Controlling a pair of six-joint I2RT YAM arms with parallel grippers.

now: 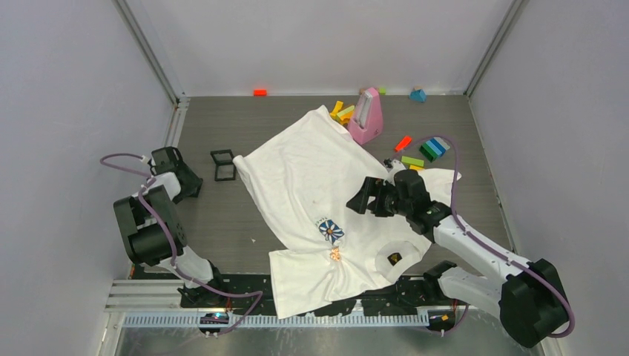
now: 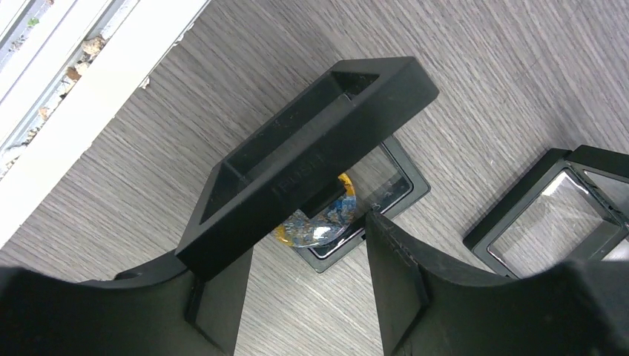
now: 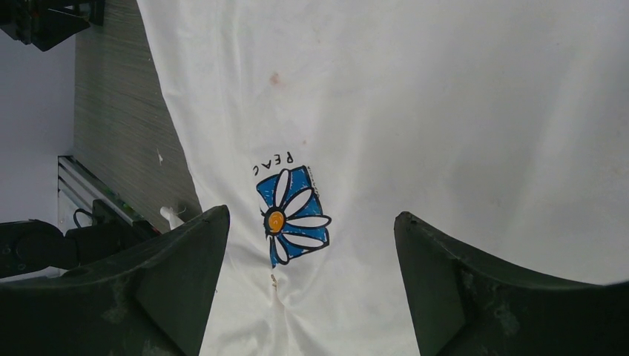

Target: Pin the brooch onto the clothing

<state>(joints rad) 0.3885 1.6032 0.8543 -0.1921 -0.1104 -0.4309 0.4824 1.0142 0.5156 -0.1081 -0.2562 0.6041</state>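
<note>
The brooch (image 2: pixel 319 224), blue and yellow, lies under clear film in a small black box (image 2: pixel 386 194) on the table. The box's black lid frame (image 2: pixel 311 159) stands tilted up and rests over my left finger. My left gripper (image 2: pixel 308 259) straddles the box's near corner; table shows between its jaws, and the lid hides whether they grip anything. The clothing (image 1: pixel 326 193) is a white T-shirt spread mid-table, with a blue daisy print (image 3: pixel 291 216) and a small pucker (image 3: pixel 275 282) below it. Above the shirt hovers my right gripper (image 3: pixel 311 215), open and empty.
A second black box (image 2: pixel 564 215) lies opened beside the first, seen from above (image 1: pixel 222 165). A pink stand (image 1: pixel 367 115) and coloured blocks (image 1: pixel 426 150) sit at the back right beyond the shirt. An orange block (image 1: pixel 259 92) lies by the back wall.
</note>
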